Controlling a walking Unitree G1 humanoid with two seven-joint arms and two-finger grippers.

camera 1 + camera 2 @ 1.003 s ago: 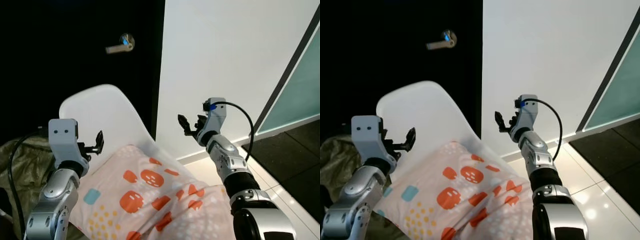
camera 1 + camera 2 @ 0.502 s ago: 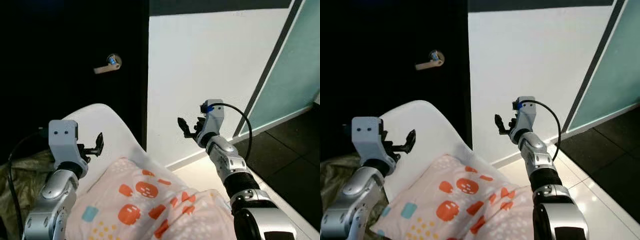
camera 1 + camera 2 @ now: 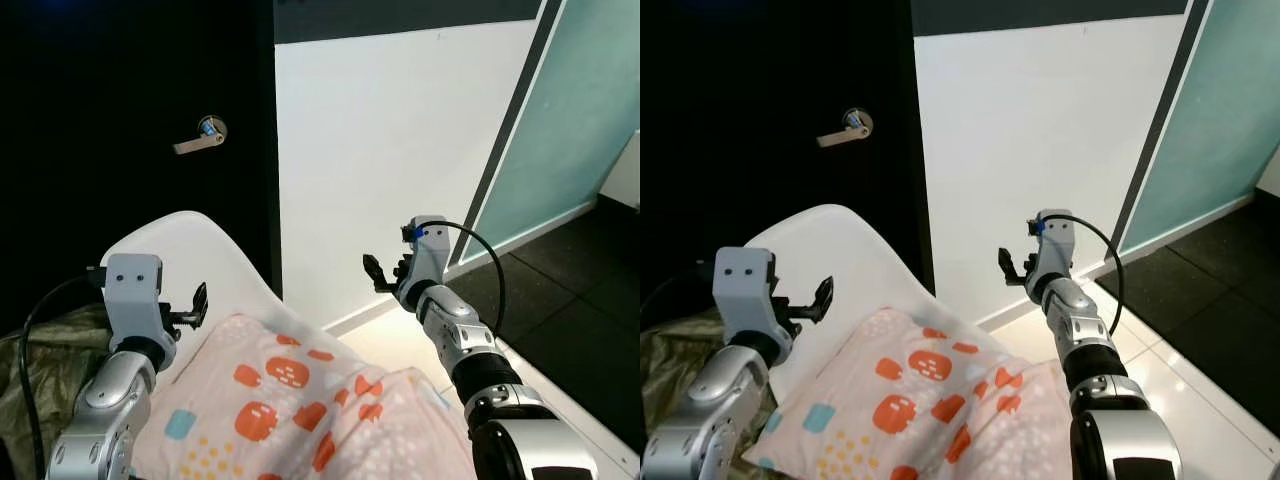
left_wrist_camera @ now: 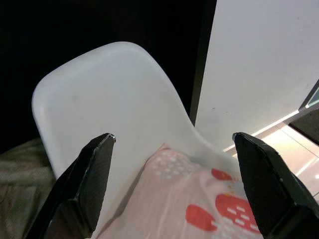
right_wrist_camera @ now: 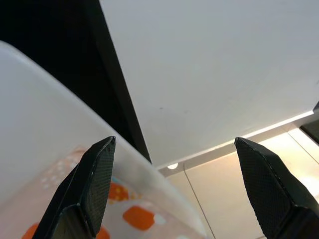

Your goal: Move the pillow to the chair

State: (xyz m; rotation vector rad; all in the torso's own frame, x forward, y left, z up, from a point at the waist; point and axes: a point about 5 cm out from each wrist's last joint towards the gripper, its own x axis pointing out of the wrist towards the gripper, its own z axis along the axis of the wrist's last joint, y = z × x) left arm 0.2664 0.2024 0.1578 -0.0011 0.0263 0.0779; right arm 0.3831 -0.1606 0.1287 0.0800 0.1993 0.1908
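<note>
Dark door (image 3: 130, 90) with a lever handle (image 3: 200, 138) on the left, white wall (image 3: 400, 130) in the middle, teal panel (image 3: 590, 110) on the right, glossy floor tiles (image 3: 1160, 380) below. From the head views, the white chair (image 3: 215, 265) stands right in front, and the pillow (image 3: 300, 410), pink with orange and teal patches, lies in its seat, propped against the backrest, so the placing looks done. The left gripper (image 3: 197, 304) hovers above the pillow's upper corner, fingers spread, nothing in them. The right gripper (image 3: 382, 275) is raised beyond the chair's edge, also spread and empty; both seem held off so the pillow rests by itself. An olive cloth (image 3: 45, 350) bunches beside the chair.

Left wrist view: two black fingers (image 4: 82, 184) wide apart frame the chair back, the pillow's corner tucked into the seat.

Right wrist view: fingers (image 5: 87, 186) wide apart, the chair rim and pillow below, wall and floor beyond.
</note>
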